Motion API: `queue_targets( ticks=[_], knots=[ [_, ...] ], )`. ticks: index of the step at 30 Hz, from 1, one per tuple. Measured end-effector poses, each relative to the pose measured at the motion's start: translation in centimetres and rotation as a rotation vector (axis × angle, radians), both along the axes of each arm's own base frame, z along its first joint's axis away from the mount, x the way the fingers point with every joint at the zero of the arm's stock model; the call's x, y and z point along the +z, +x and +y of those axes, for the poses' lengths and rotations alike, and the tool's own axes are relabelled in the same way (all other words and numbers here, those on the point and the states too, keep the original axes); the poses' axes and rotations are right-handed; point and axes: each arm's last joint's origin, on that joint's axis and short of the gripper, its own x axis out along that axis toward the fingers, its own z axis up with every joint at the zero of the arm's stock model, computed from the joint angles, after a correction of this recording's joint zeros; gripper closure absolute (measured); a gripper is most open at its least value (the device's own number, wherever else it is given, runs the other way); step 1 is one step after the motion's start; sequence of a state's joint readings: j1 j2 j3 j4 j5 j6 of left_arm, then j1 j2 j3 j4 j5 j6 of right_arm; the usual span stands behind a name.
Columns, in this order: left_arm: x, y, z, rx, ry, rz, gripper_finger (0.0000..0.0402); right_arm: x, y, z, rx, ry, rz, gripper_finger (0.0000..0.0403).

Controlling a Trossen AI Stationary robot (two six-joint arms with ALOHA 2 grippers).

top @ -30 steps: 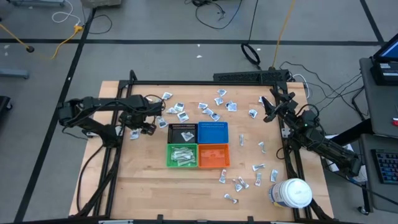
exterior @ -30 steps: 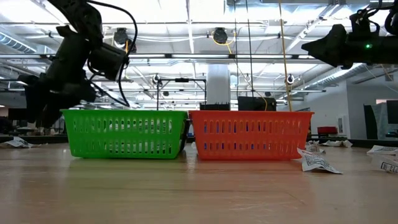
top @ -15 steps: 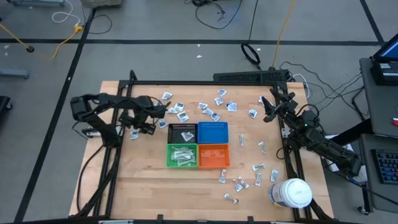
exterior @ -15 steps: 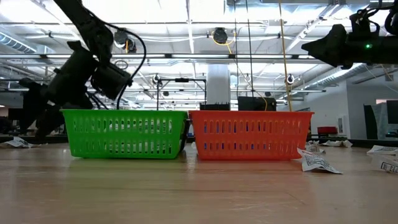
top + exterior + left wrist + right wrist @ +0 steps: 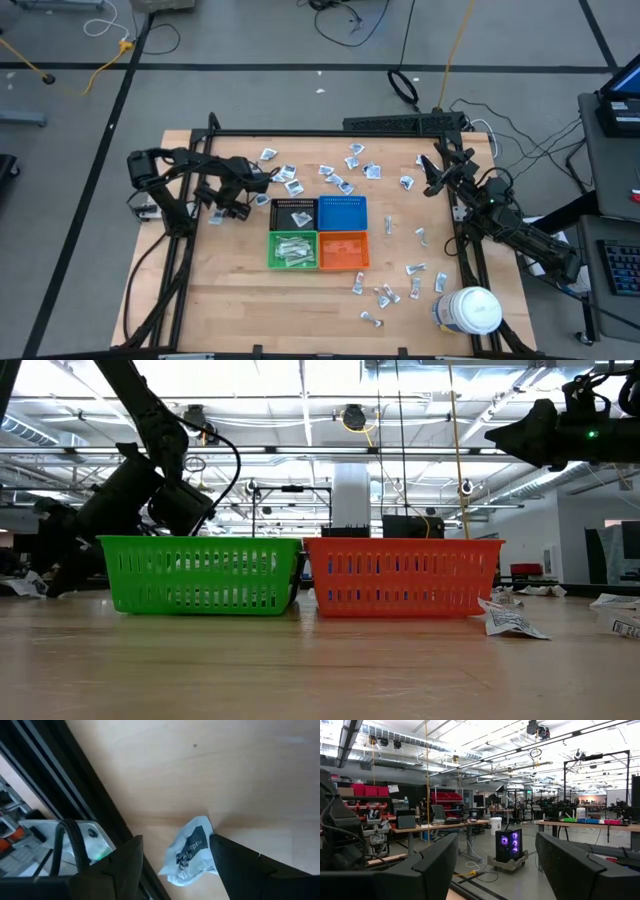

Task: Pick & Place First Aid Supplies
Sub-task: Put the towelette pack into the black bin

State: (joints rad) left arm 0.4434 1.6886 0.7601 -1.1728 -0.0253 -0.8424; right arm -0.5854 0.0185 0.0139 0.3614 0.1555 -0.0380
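Note:
The first aid supplies are small white packets strewn over the wooden table [image 5: 240,290]: one group at the far side [image 5: 345,168], another at the near right [image 5: 385,293]. One crumpled packet [image 5: 190,852] lies flat on the table by the left frame rail. My left gripper [image 5: 172,865] [image 5: 220,210] hangs low over it, slanting down and open, one finger on each side. My right gripper [image 5: 495,865] [image 5: 432,176] waits raised at the far right, open, with nothing between its fingers. My left gripper straddles the crumpled packet from above, slanting down. One fingertip [image 5: 220,845] stands right at the packet's edge [image 5: 207,832]. I cannot tell whether it touches. The packet lies on the table.
Four small bins stand mid-table: black [image 5: 295,213] with a packet in it, blue [image 5: 342,212], green [image 5: 293,249] with several packets, orange [image 5: 343,250]. A large white jar [image 5: 468,310] stands at the near right corner. The black frame rail [image 5: 75,785] runs close beside my left gripper.
My left gripper has come down toward the table over the packet by the left rail and has tipped further from straight down. Its fingers have stayed apart.

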Motion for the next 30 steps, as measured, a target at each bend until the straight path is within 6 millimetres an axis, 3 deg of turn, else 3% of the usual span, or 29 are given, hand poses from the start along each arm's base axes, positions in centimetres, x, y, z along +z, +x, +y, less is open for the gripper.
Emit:
queue_targets(
  ticks=[6, 16, 22, 30],
  knots=[
    [-0.1, 0.1, 0.0, -0.021, -0.045, -0.032, 0.0203, 0.0, 0.0, 0.0, 0.000, 0.000, 0.000, 0.0140],
    [-0.1, 0.1, 0.2, -0.019, -0.066, -0.062, 0.0389, 0.0, 0.0, 0.0, 0.000, 0.000, 0.000, 0.0140],
    [1.6, 0.6, 0.5, -0.070, -0.052, -0.121, 0.0397, 0.0, 0.0, 0.0, 0.000, 0.000, 0.000, 0.0140],
    [6.7, 0.8, 0.8, -0.140, 0.025, -0.210, 0.0398, 0.0, 0.0, 0.0, 0.000, 0.000, 0.000, 0.0140]
  ],
)
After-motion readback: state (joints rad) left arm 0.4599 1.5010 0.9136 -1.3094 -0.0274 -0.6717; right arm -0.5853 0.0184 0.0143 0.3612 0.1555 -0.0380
